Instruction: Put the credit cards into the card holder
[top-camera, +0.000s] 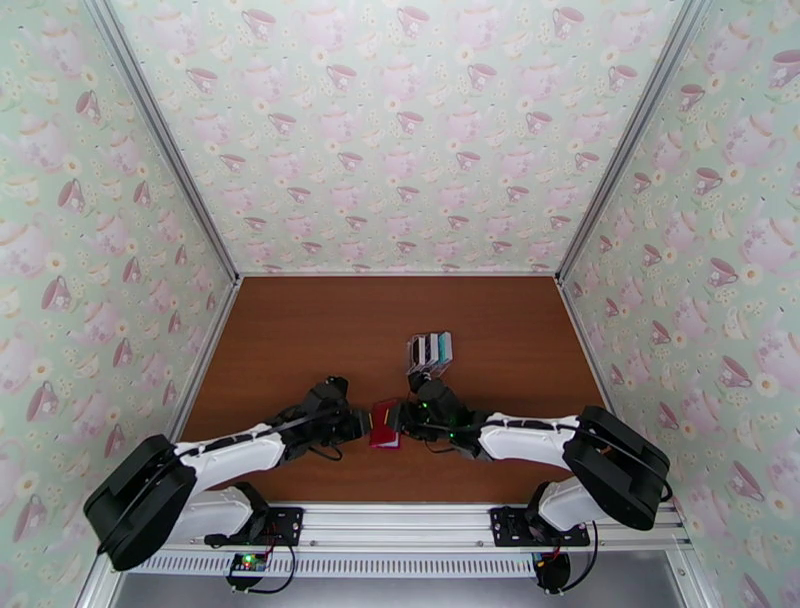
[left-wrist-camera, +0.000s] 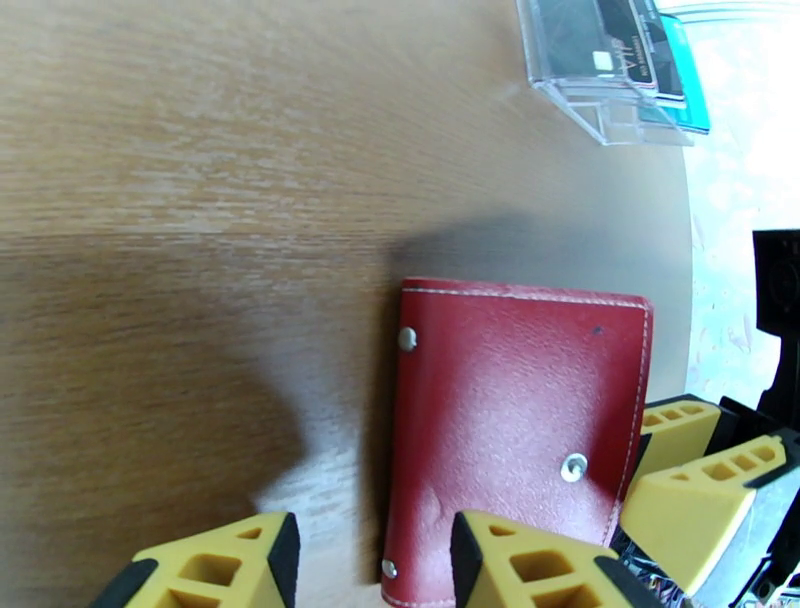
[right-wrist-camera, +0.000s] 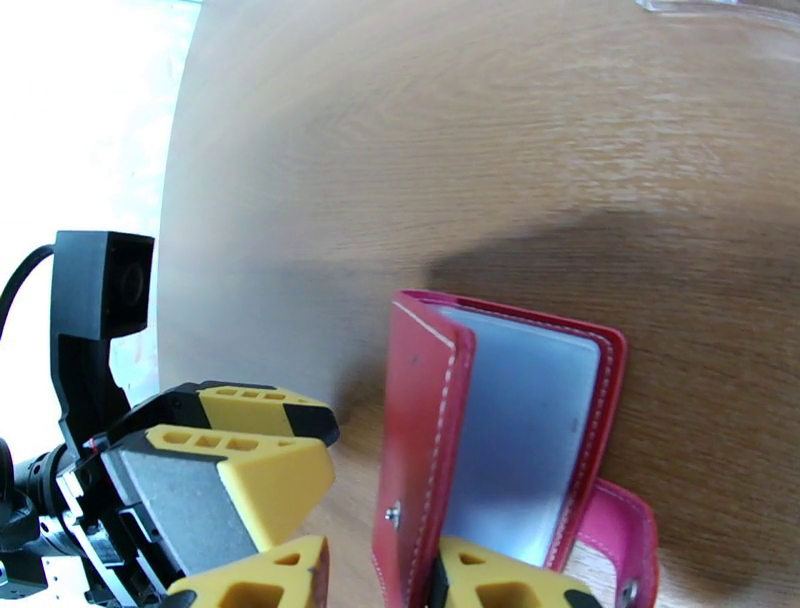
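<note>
The card holder (top-camera: 385, 425), a red wallet, stands partly open between my two grippers near the table's front. Its red cover (left-wrist-camera: 515, 420) faces the left wrist camera, and the right wrist view shows its pale grey-blue inside (right-wrist-camera: 520, 430). My right gripper (right-wrist-camera: 380, 580) is open around the upright red cover. My left gripper (left-wrist-camera: 375, 565) is open, with one finger at the wallet's spine edge and the other off to the side over bare table. The credit cards (top-camera: 430, 350) stand in a clear rack behind the wallet, among them a black one (left-wrist-camera: 625, 45) and a teal one (left-wrist-camera: 690, 80).
The clear plastic rack (left-wrist-camera: 600, 100) sits just beyond the wallet, close to the right arm's wrist. Brown table (top-camera: 300, 340) stretches to the left and back. Patterned walls close in three sides.
</note>
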